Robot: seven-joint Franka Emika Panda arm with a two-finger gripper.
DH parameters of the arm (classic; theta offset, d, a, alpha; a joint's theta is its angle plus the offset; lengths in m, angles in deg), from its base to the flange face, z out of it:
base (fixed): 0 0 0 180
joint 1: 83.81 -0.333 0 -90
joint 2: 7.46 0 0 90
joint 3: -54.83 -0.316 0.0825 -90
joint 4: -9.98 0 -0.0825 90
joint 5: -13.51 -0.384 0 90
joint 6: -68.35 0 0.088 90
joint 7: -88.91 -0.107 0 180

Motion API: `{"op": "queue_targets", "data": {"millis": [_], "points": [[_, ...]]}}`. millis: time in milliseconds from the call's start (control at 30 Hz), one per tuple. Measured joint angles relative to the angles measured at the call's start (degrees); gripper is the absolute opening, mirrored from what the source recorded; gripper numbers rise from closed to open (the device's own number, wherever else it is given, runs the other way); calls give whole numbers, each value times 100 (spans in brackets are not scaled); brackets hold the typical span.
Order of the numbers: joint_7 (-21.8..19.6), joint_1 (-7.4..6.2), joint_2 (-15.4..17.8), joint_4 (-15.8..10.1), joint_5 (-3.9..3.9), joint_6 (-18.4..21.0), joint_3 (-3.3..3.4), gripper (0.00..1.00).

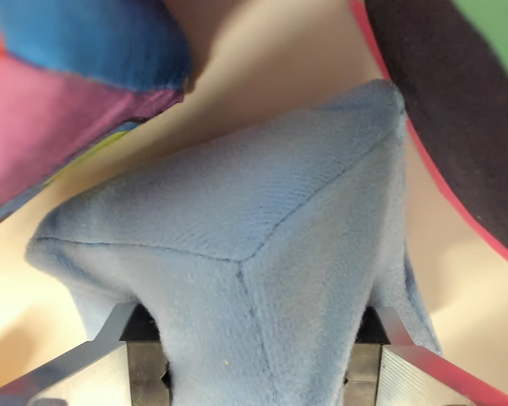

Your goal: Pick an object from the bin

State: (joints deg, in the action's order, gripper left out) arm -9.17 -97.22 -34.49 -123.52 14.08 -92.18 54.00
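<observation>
Between the two jaws sits a soft light blue plush toy (254,254). The gripper (258,372) is at the bottom of the wrist view, and only the tops of its two metal fingers show. One finger (144,364) is on the wrist view's left and the other is on the wrist view's right. The blue toy fills the whole gap between them. Both fingers press against its fuzzy sides, so the jaws are squeezed onto the toy and are only as far apart as the toy is thick there.

The toy is shaped a bit like a pyramid. Three seams meet at a point just above the jaws. One corner of it pokes up and away from the jaws, toward the top right.

Past the toy is the pale cream floor of the bin (270,59). Up and to the left of the jaws lies another soft thing (68,93) with blue, purple and orange parts. Up and to the right of the jaws is a dark thing with a pink edge (456,110). A green patch (499,30) shows in the far corner beyond it.
</observation>
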Motion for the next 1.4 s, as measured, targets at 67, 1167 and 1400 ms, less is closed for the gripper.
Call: {"op": "queue_targets", "data": {"millis": [67, 1167, 1400], "points": [[0, 0, 72, -16, 0, 53, 0, 0], [18, 1, 1660, -177, -29, 1465, -8, 0], [24, 1, 2053, -133, -38, 1903, -8, 0]]}}
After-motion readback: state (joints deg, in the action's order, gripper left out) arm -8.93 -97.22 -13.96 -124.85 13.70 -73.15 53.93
